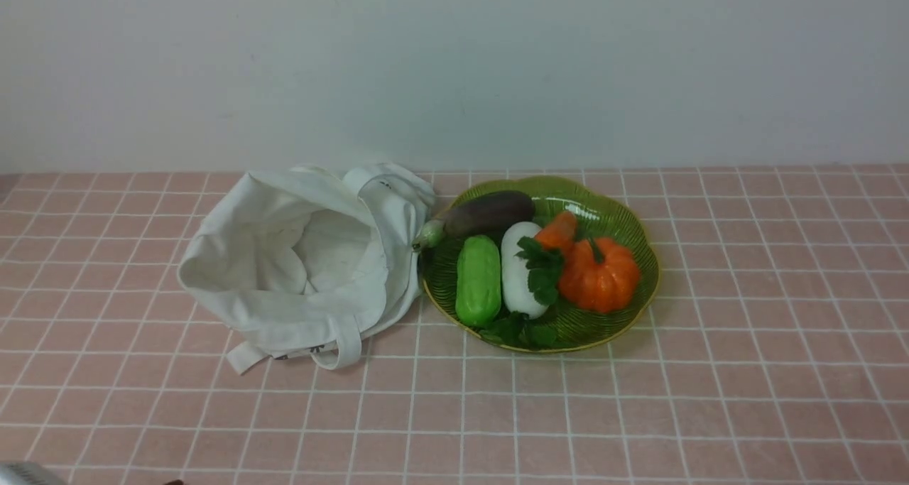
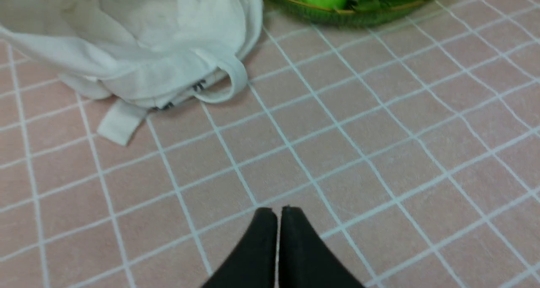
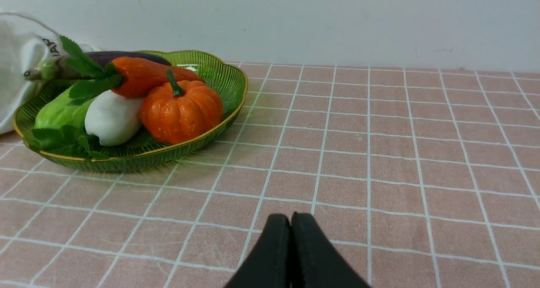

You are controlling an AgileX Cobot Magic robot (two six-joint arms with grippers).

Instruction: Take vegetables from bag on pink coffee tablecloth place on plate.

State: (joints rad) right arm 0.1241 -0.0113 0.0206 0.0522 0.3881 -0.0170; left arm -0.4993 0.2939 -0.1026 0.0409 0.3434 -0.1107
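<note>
The dark purple-brown eggplant point(image 1: 486, 214) lies across the back of the green plate point(image 1: 625, 219), its pale green stem end over the rim toward the bag. It also shows in the right wrist view point(image 3: 97, 58). The white cloth bag point(image 1: 305, 258) lies open on the pink tablecloth point(image 1: 639, 400) just left of the plate, and looks empty inside. My left gripper point(image 2: 278, 210) is shut and empty above bare cloth, near the bag point(image 2: 139, 47). My right gripper point(image 3: 291, 216) is shut and empty, above the cloth well apart from the plate point(image 3: 219, 75).
On the plate also lie a bright green cucumber point(image 1: 478, 279), a white radish with green leaves point(image 1: 520, 268), a carrot point(image 1: 557, 231) and a small orange pumpkin point(image 1: 600, 272). A pale wall runs behind the table.
</note>
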